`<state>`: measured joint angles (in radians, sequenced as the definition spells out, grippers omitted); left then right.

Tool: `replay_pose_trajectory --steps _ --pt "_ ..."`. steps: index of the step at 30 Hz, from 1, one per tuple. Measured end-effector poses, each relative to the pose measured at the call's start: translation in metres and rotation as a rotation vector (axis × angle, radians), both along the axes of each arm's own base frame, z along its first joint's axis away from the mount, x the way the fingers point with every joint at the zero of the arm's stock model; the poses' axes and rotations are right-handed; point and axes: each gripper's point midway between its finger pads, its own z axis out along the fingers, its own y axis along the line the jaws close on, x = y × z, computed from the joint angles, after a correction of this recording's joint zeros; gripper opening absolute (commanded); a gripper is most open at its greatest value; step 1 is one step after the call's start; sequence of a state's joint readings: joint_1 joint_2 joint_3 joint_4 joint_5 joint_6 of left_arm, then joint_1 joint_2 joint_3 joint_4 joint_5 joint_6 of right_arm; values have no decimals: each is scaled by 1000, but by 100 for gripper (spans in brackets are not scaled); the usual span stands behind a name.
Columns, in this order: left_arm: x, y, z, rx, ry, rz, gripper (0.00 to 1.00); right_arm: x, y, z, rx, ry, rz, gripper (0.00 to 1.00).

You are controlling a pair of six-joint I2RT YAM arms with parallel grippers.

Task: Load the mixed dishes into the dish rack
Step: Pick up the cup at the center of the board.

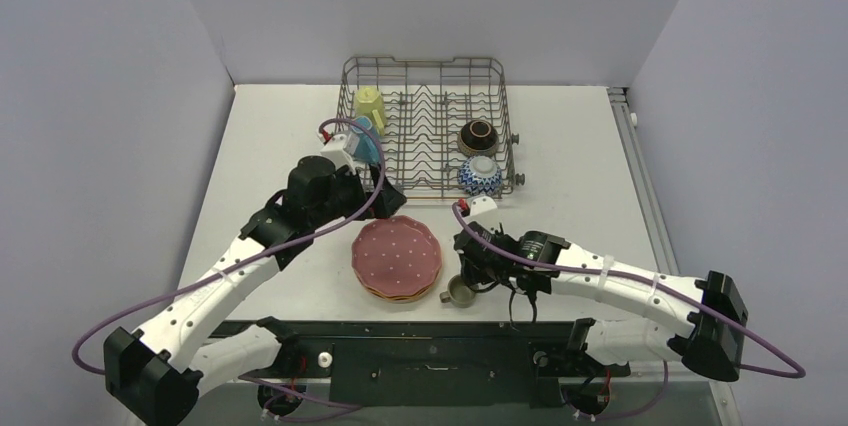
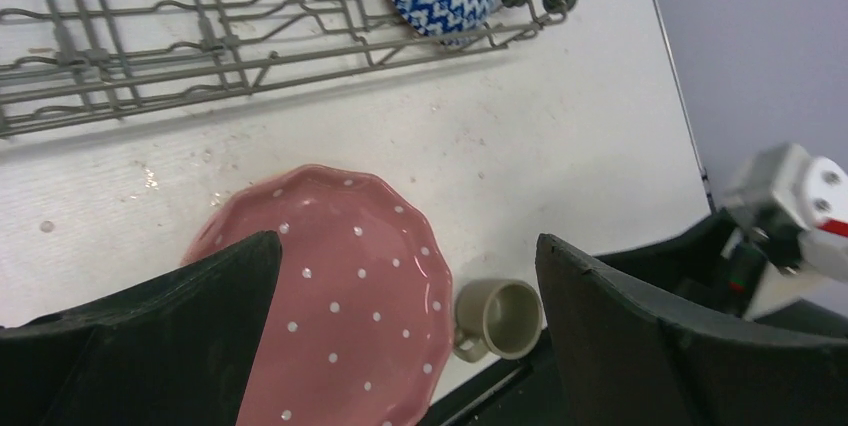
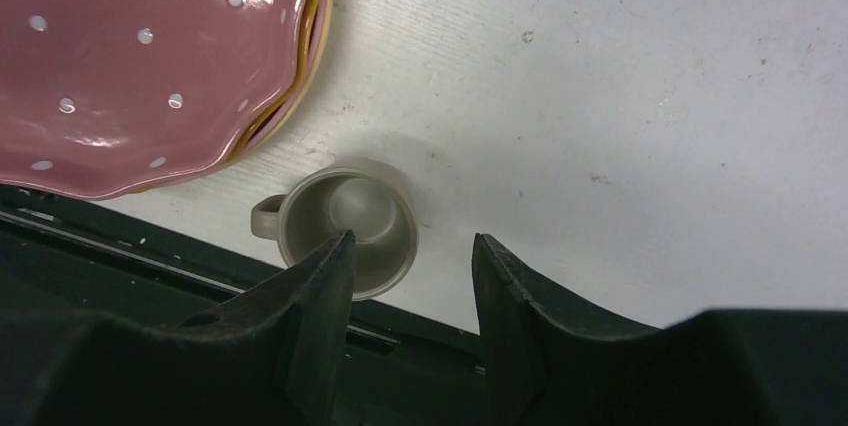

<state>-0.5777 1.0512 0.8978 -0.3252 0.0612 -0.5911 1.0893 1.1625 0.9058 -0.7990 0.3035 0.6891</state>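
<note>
Grey-olive mug [image 3: 360,211] beside the pink plate [image 3: 150,56]: your right gripper [image 3: 412,246] is above its rim, half-open, seemingly unclamped; left gripper [image 2: 408,246] wide, empty.

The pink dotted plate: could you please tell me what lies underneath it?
Beneath the pink plate sits a stack of further plates. Only their orange and tan rims peek out. Their faces and exact count are covered.

We see a robotics lab cell. Plain grey partition walls [image 1: 430,1] box in a white worktop [image 1: 275,146]; a left arm [image 1: 225,281] and right arm [image 1: 620,281] are bolted at its near edge.
</note>
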Motion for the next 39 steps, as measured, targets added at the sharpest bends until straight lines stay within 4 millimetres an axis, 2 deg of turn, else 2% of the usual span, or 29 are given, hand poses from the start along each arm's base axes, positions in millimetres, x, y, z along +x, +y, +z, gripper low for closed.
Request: replay_pose_trajectory --steps 3,11,17,23,35,39 --pt "-15 -5 3 -33 6 -61 96 -2 -1 -13 -24 24 0 41" --pt "-50 -8 -5 -67 55 -170 96 -5 6 -34 -53 72 12 37" --pt "-66 -9 -12 -81 78 -220 96 -10 5 -52 -73 111 13 34" --pt "-72 -11 -15 -89 90 -245 96 -17 0 -66 -95 148 7 28" --pt "-77 -12 -26 -87 119 -259 96 -20 3 -72 -81 163 10 17" --pt "-78 -13 -29 -89 136 -264 96 -21 1 -76 -85 167 10 8"
